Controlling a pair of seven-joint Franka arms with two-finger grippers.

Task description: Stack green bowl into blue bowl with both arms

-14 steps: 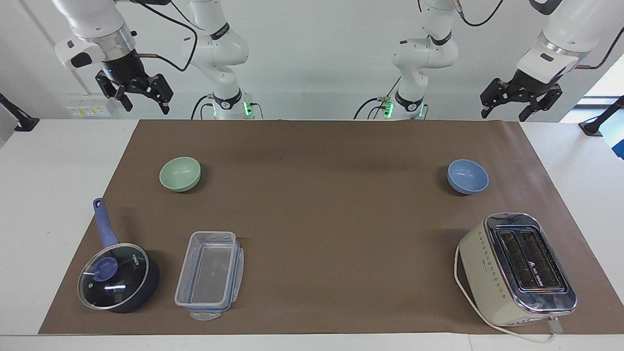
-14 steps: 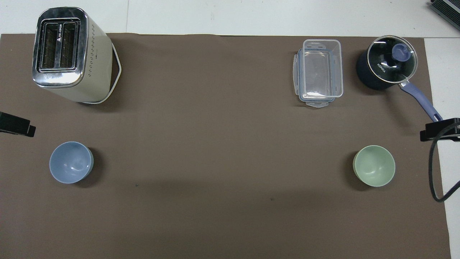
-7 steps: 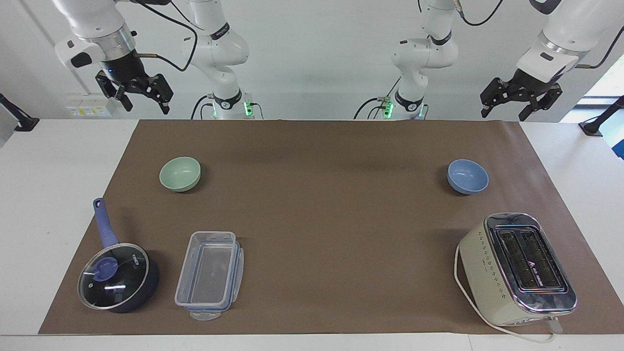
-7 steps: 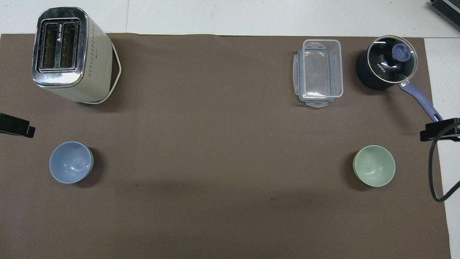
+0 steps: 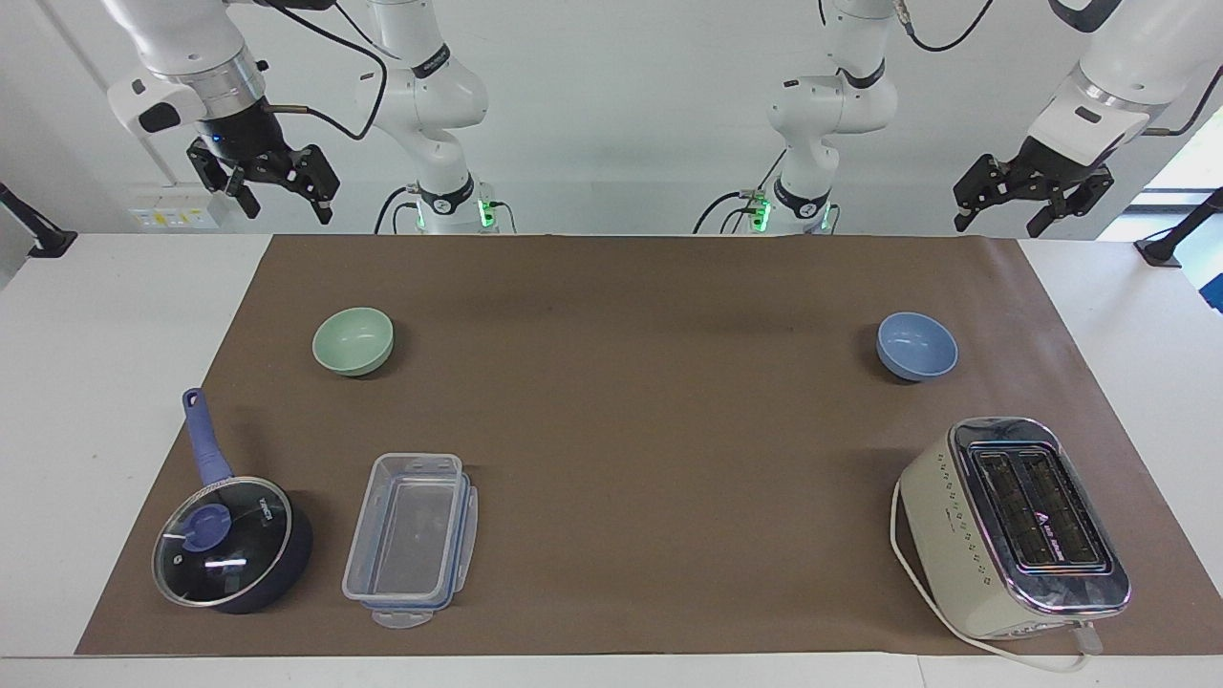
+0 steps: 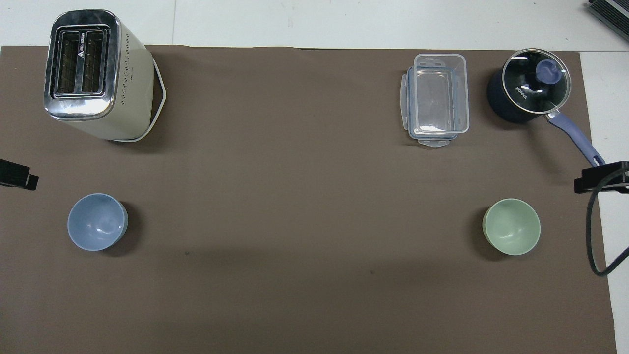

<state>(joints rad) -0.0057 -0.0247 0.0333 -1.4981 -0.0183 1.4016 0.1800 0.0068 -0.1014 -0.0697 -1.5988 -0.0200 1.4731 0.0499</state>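
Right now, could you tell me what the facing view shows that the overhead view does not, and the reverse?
Only the facing view shows both grippers whole: the left gripper and right gripper hang open, raised above the table's robot end, holding nothing. Only the overhead view looks straight down into the toaster slots; of the grippers it catches just dark tips at its edges. Both show the green bowl and blue bowl apart at opposite ends, plus the saucepan and clear container.
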